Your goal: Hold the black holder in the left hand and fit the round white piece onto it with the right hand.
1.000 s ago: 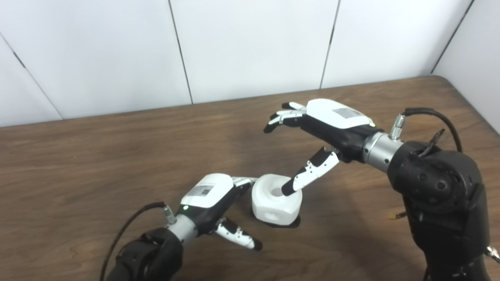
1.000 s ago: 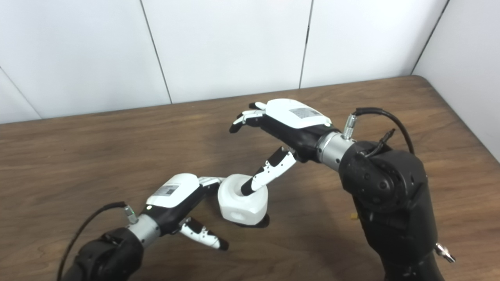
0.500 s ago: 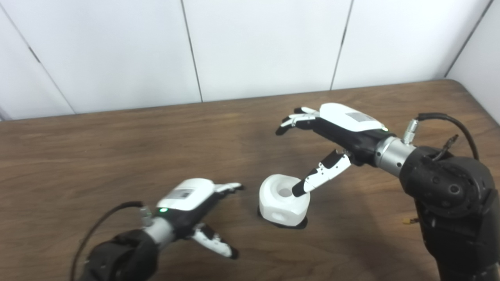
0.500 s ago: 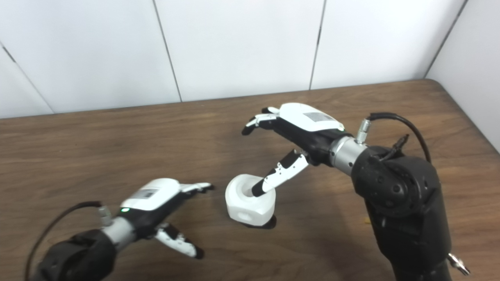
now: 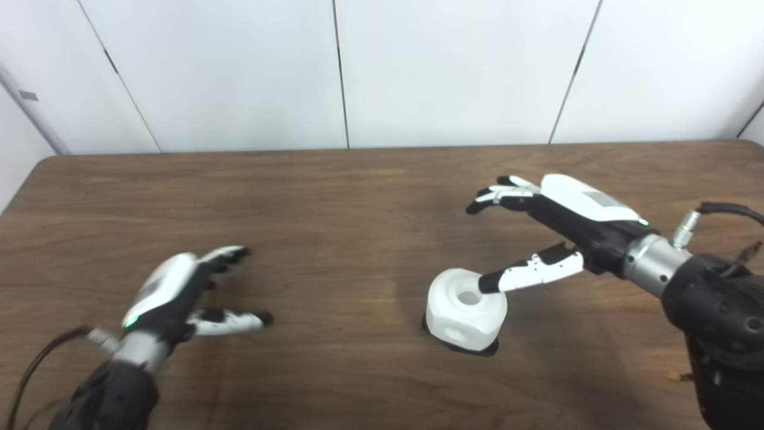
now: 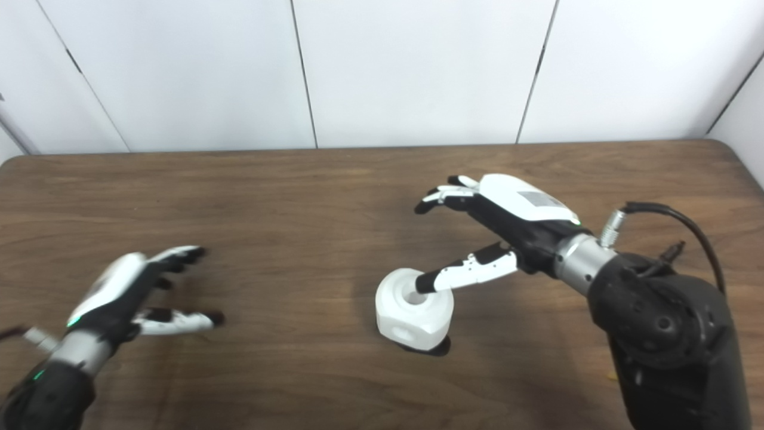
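On the right hand (image 6: 513,209), a grey label (writing unreadable).

Even, bright overhead light gives soft shadows on the wooden table (image 5: 334,197) beneath the right hand (image 5: 555,209) and beside the round white piece (image 5: 465,307), whose top is nearly washed out, while the left hand (image 5: 179,292) is smeared by motion blur.

Brown wooden table (image 5: 358,197), white panelled wall (image 5: 447,71)

White piece (image 5: 465,307) seated on black holder (image 5: 488,348)
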Action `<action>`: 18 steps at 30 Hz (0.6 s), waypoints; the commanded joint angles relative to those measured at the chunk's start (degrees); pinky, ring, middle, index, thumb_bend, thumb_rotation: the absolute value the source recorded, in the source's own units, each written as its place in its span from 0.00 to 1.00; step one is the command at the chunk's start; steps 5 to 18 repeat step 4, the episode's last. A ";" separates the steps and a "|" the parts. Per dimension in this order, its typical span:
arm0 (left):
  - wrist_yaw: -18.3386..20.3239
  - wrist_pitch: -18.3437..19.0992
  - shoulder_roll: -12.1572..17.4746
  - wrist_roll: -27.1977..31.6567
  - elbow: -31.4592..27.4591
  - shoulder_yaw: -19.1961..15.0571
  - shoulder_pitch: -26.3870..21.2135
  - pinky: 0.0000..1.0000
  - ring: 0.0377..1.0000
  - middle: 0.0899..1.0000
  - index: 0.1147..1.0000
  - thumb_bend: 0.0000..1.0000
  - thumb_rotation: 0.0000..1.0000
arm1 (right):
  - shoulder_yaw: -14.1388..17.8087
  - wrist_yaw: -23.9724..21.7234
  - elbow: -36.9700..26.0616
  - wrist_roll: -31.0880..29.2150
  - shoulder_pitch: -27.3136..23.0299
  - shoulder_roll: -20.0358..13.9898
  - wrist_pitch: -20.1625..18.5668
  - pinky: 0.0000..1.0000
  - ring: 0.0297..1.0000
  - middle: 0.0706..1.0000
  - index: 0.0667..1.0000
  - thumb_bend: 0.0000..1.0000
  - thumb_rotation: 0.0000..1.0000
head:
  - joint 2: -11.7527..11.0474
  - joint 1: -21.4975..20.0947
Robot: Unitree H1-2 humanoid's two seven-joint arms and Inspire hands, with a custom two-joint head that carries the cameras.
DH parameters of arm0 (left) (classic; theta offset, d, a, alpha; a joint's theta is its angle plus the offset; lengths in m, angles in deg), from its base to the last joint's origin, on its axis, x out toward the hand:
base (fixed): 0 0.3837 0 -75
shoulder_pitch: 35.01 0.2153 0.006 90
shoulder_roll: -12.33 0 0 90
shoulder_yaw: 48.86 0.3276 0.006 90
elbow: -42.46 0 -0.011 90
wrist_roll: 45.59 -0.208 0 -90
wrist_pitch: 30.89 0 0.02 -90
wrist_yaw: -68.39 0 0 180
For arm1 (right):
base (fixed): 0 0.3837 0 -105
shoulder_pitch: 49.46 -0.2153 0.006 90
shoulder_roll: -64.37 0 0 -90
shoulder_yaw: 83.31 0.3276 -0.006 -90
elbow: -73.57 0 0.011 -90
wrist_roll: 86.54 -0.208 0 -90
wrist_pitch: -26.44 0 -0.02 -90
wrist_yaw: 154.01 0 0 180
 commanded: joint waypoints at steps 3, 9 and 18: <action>-3.58 -4.59 -0.46 11.86 -1.20 -3.74 0.63 0.81 0.90 0.91 0.89 0.45 0.72 | 3.96 7.06 1.29 -5.73 3.53 -1.87 1.11 0.94 1.00 1.00 0.98 0.60 0.99 | -0.04 0.03; -3.28 -4.63 -0.78 15.70 -1.01 -4.64 1.06 0.81 0.90 0.91 0.89 0.45 0.72 | 4.99 8.49 1.79 -7.23 4.73 -1.71 0.97 0.94 1.00 1.00 0.98 0.60 0.99 | -0.04 0.03; -3.28 -4.63 -0.78 15.70 -1.01 -4.64 1.06 0.81 0.90 0.91 0.89 0.45 0.72 | 4.99 8.49 1.79 -7.23 4.73 -1.71 0.97 0.94 1.00 1.00 0.98 0.60 0.99 | -0.04 0.03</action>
